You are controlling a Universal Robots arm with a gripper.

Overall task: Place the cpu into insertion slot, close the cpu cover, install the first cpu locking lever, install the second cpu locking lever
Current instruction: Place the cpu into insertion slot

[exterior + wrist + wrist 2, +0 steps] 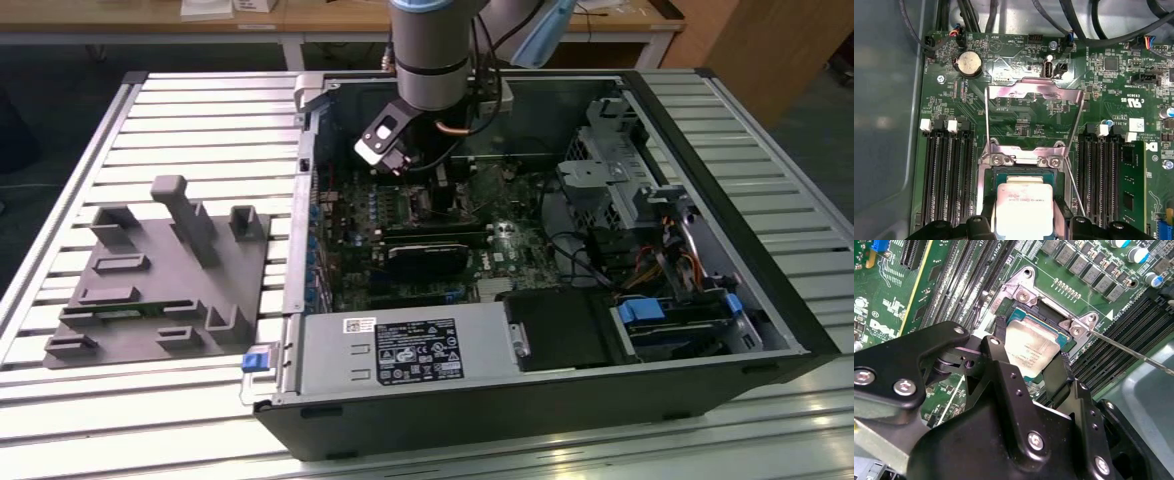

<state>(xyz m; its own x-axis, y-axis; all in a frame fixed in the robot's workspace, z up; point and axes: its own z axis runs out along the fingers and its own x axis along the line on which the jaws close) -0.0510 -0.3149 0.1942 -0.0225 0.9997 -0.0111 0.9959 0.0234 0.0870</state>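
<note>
**CPU GRIPPED OVER THE INSERTION SLOT**

In the exterior view you see the arm (430, 55) reaching down into the open computer case (534, 415); the case lies on a slatted table (200, 110), with a grey fixture tray (160, 280) at the exterior view's left.

In the second wrist view the gripper (1030, 354) has its black fingers (999, 352) clenched on two opposite edges of the cpu (1029, 342); the chip lies over the insertion slot (1046, 315), silver printed face toward the camera; you cannot tell whether it is seated. The chip is square and has no long axis; its edges run roughly in line with the slot's rim.

The first wrist view adds the cpu cover (1034, 92), swung open away from the slot toward the coin cell (968, 63); the green motherboard (1019, 127) is visible through its window; a thin locking lever (986, 117) stands raised on each side; memory slots (946, 175) flank the socket.
</note>
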